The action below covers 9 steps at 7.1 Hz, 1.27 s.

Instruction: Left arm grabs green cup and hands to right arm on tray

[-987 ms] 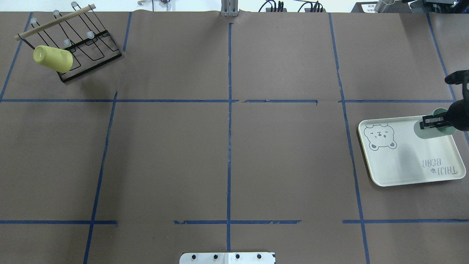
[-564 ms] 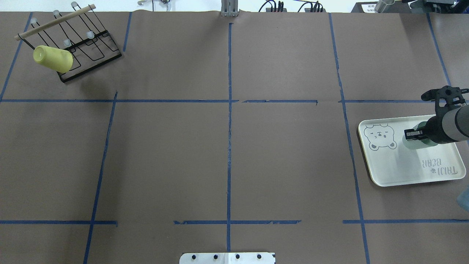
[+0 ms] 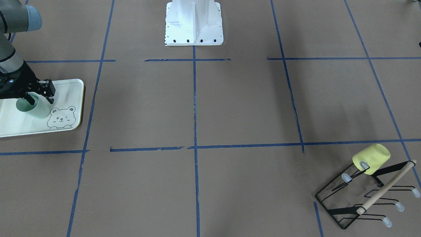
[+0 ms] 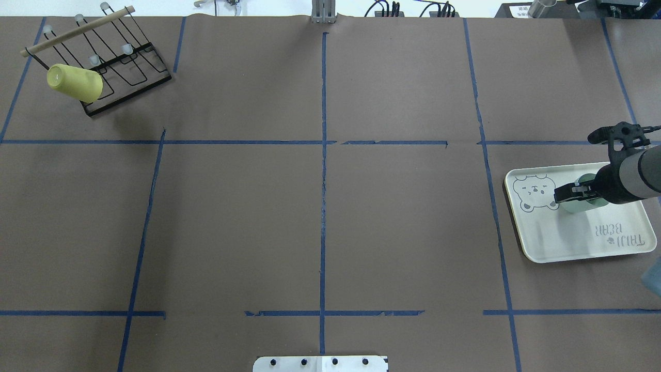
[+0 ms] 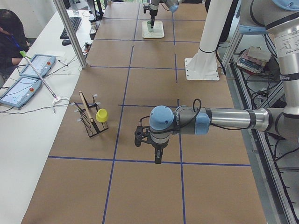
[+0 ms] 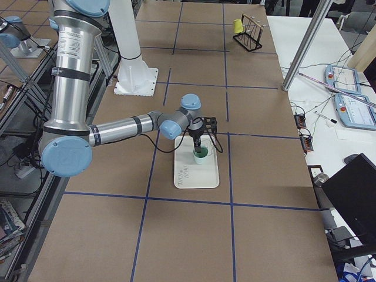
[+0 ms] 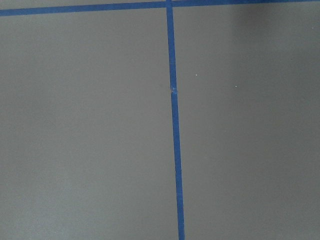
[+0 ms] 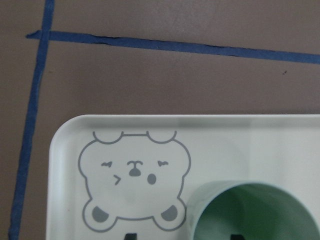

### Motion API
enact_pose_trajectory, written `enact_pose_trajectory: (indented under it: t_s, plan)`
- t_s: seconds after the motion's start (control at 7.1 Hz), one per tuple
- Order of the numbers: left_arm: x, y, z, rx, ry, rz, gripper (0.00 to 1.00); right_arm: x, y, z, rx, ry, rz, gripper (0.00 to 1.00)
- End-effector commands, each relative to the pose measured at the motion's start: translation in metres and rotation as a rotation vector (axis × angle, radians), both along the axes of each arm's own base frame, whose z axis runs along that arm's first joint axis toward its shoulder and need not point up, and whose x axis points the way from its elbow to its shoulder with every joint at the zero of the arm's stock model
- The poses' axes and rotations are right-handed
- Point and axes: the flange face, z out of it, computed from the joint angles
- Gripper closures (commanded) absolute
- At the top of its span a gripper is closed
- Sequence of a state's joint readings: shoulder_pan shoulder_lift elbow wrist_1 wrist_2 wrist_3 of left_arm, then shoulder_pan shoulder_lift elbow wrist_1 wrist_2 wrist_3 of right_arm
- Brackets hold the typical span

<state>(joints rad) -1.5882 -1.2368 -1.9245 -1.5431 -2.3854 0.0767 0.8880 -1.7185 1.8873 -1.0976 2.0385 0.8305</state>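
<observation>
My right gripper is opening to release the green cup, which stands upright on the tray, just beside the bear drawing. The front-facing view shows the same gripper, cup and tray. The right wrist view shows the cup's open mouth next to the bear on the tray. The cup touches the tray. My left gripper hangs over bare table and shows, empty, only in the exterior left view, so I cannot tell if it is open or closed.
A pale yellow cup hangs on a black wire rack at the far left corner. The white robot base stands at the table's near edge. Blue tape lines cross the brown table.
My right gripper has lowered the green cup onto the tray beside the bear drawing and started to open.
</observation>
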Motion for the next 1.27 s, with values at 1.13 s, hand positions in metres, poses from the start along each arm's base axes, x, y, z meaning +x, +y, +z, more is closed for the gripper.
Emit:
enact_pose_trajectory:
  t_s: [1.13]
  plan:
    - [-0.001, -0.002, 0.016, -0.027, -0.012, -0.001, 0.0, 0.267, 0.065, 0.07, -0.075, 0.005, -0.124, 0.01]
